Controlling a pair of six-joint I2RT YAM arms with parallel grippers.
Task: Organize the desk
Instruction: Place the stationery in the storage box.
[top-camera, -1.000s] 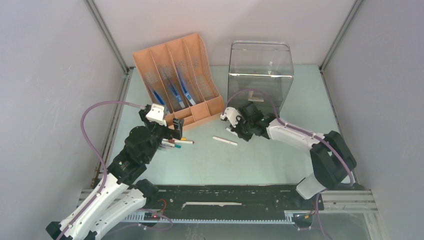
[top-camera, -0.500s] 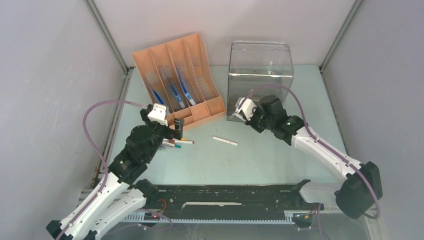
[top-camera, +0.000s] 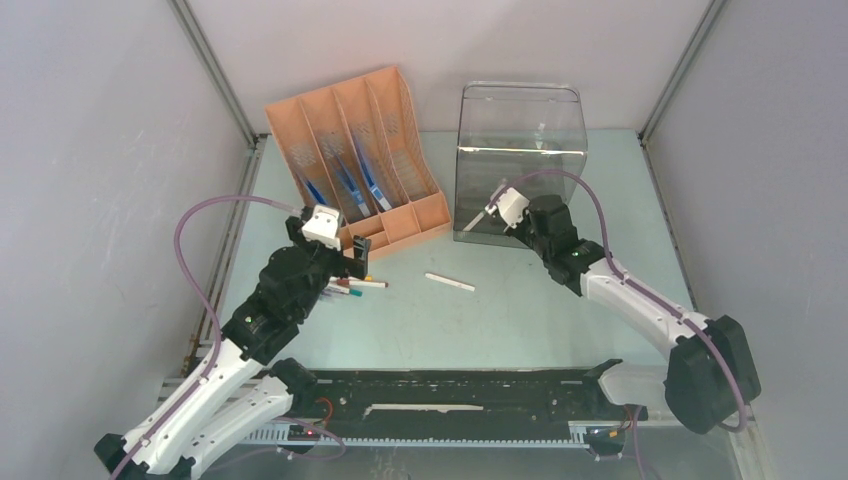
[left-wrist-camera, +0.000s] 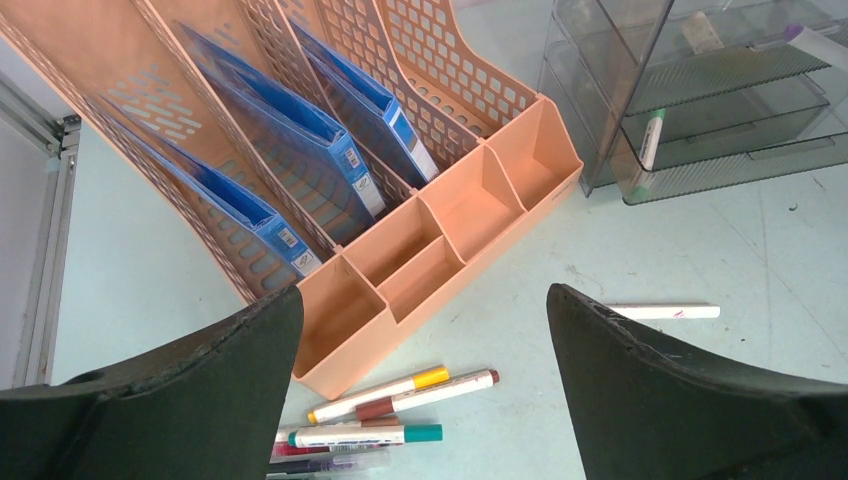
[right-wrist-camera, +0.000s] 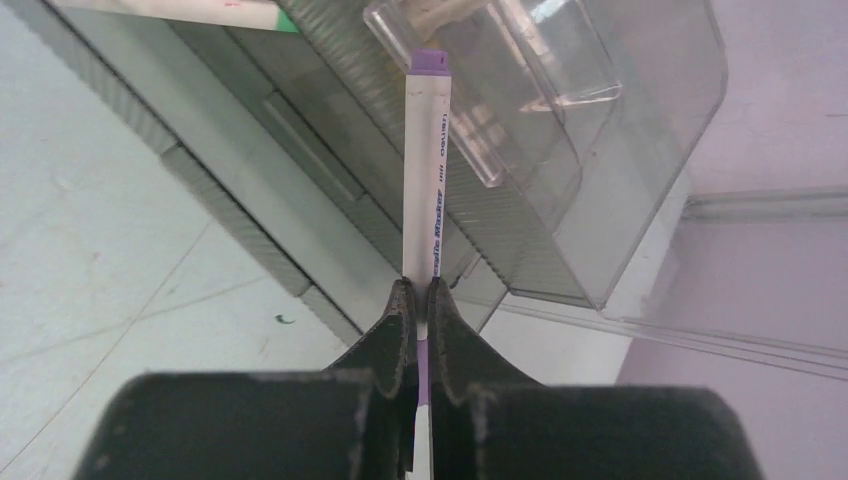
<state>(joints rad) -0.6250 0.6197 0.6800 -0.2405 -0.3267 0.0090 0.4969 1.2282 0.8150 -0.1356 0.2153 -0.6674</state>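
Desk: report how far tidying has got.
Done: blue folders stand in the orange rack, a green-capped marker lies in the clear trays. In hand: right tool shut on a purple-capped marker near those trays. Remaining: a white marker alone, loose markers by the rack; left tool open above those.

The table (top-camera: 500, 320) is pale mint green. The file rack (left-wrist-camera: 470, 200) is peach with lattice-perforated walls, its folders (left-wrist-camera: 290, 120) blue. The drawer unit (top-camera: 520, 130) is clear, smoky grey. One marker (right-wrist-camera: 425, 180) is white with a purple cap.
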